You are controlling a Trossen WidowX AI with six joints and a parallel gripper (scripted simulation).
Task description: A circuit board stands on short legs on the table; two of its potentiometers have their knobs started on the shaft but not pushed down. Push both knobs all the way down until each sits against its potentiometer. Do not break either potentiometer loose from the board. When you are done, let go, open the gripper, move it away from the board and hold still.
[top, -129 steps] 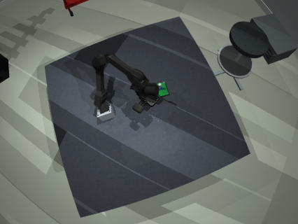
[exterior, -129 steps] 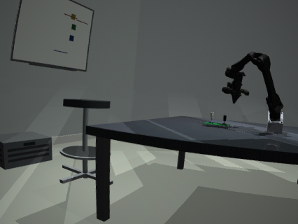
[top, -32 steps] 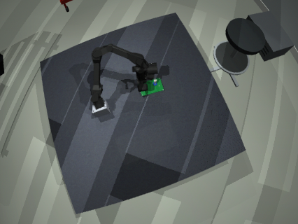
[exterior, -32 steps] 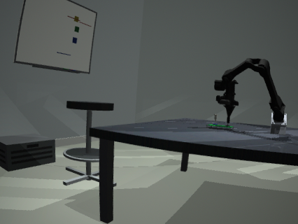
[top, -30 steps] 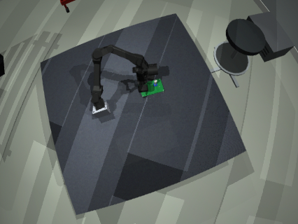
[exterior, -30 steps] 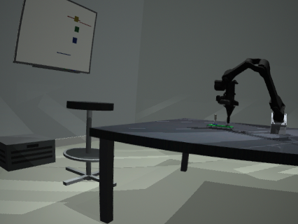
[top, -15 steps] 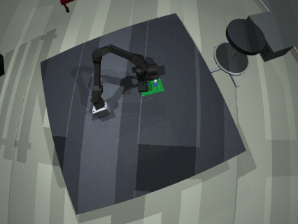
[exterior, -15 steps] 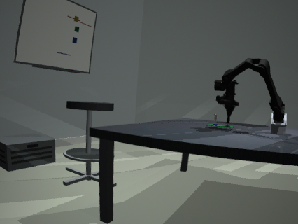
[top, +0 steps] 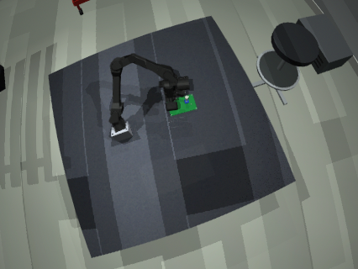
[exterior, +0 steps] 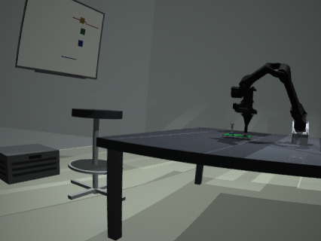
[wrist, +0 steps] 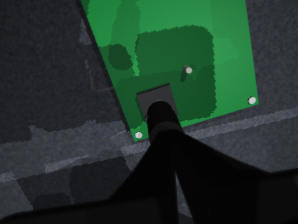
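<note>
The green circuit board [top: 181, 111] [exterior: 226, 135] [wrist: 230, 85] stands low over the table. One blue potentiometer [top: 186, 102] [exterior: 231, 133] carries a pale-topped knob [top: 186, 97] [exterior: 232, 126] that stands tall above it; this one is out of the wrist view. The other potentiometer, a dark grey square [wrist: 156, 93], is near the board's edge, below a dark round shape, its knob or the fingertips. My gripper [exterior: 246, 130] [wrist: 168, 138] is shut, pointing down over this potentiometer, its tips close above the board. The fingers hide whether a gap remains under that knob.
A small pale-tipped post [wrist: 188, 70] rises from the board beside the grey potentiometer. White corner screws [wrist: 252, 100] [wrist: 139, 135] show. The arm's base [top: 121, 133] [exterior: 300, 135] stands on the dark table [top: 139, 176] [exterior: 169, 144]. A stool [top: 294, 44] [exterior: 96, 114] is beyond the table.
</note>
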